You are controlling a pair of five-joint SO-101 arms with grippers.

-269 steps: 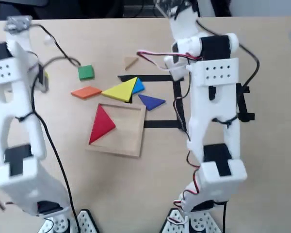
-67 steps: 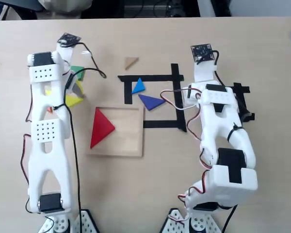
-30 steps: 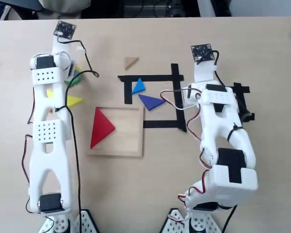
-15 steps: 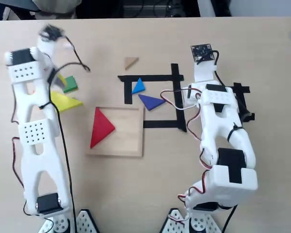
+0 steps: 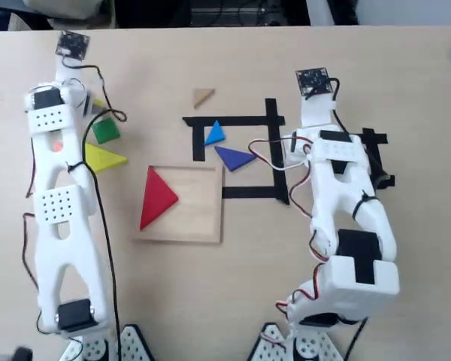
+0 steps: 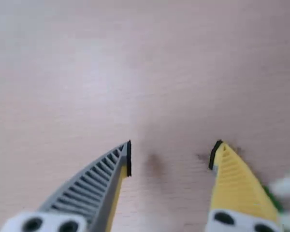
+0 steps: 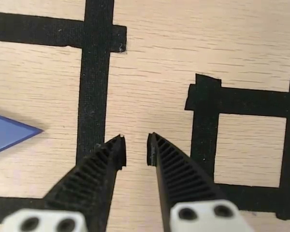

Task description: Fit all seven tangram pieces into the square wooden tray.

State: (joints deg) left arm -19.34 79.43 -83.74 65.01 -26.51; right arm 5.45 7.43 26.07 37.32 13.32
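The square wooden tray [image 5: 203, 226] lies mid-table with a red triangle [image 5: 158, 197] inside it. Left of the tray lie a yellow triangle [image 5: 104, 158] and a green square [image 5: 105, 130], close beside the left arm [image 5: 49, 120]. A small blue triangle [image 5: 214, 134] and a darker blue triangle [image 5: 234, 156] rest inside the black tape frame [image 5: 270, 120], and a tan triangle [image 5: 203, 96] lies beyond it. My left gripper [image 6: 171, 157] is open over bare table, holding nothing. My right gripper [image 7: 135, 150] hangs just right of the tape strip [image 7: 96, 96], its fingers a narrow gap apart and empty.
A small black tape square [image 7: 246, 145] lies right of the right gripper. The right arm [image 5: 346, 195] stretches along the right of the tape frame. A speck of orange [image 5: 55, 145] shows at the left arm. Cables [image 5: 98, 188] run along the left arm, close to the tray.
The left arm has shifted only slightly, with the yellow triangle and the green square still mostly in view. The right arm has not moved.
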